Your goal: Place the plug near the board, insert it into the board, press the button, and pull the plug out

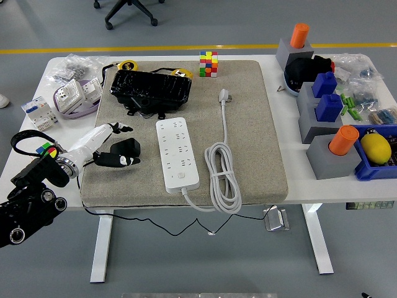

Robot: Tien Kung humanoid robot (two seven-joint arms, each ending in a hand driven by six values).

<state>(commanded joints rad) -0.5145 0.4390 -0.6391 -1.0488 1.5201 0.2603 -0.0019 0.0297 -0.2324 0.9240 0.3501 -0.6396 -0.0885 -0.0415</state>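
My left hand [108,141] reaches in from the lower left over the left edge of the grey mat [248,136]. It is open around the black plug [122,152], which rests on the mat; one or two fingertips [121,128] stick out above it. The plug's thin black cable [84,186] trails off the table's front. The white power board [178,152] lies lengthwise mid-mat, about a hand's width right of the plug, with its button [182,176] at the near end. The board's own white cord [223,177] is coiled to its right and ends in a white plug [224,95].
A black wrapped bundle [151,88] lies at the mat's far left, a colour cube [209,63] behind it. White boxes [77,93] sit on the table's left. Grey blocks with orange and blue pegs [325,112] and a blue bin [375,152] crowd the right.
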